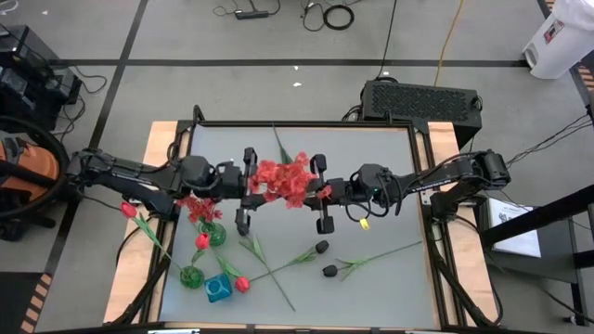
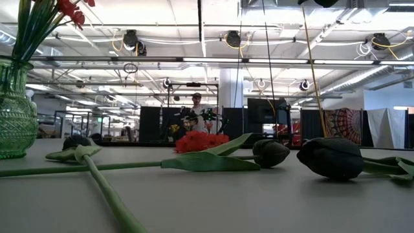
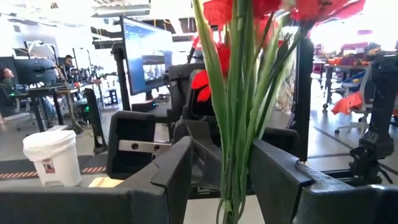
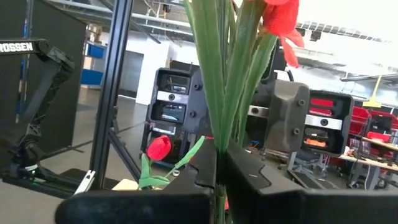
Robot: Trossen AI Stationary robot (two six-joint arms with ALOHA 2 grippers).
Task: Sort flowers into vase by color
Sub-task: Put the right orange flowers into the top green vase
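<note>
A bunch of frilly red flowers [image 1: 283,179] stands upright in mid-air over the table's middle, its green stems [image 3: 239,124] pointing down. My left gripper [image 1: 252,190] reaches it from the left and my right gripper [image 1: 316,193] from the right, and only the right one is closed on the stems. Two green vases [image 1: 212,233] [image 1: 192,276] with red blooms and a blue vase [image 1: 218,289] stand near the front left. Black buds [image 1: 321,247] [image 1: 329,271] and a red tulip [image 1: 243,284] lie on the table. My left gripper has the bundle of stems [image 3: 244,163] between its two fingers, which stand fairly wide apart. The fingers come level from the table's left and lie across the stems. The bunch stands upright, blooms up, clear of the table. My right gripper pinches a thin part of the stems [image 4: 219,140] between its two nearly closed fingers. They come level from the table's right, across the stems. The stems rise upright above the fingers, with a red bloom [image 4: 278,18] overhead.
A red tulip [image 1: 129,211] lies over the table's left rim. Loose green stems [image 1: 306,255] cross the front middle of the table. In the low view the black buds [image 2: 333,157] lie well in from the near edge and a green vase [image 2: 13,110] stands at the left.
</note>
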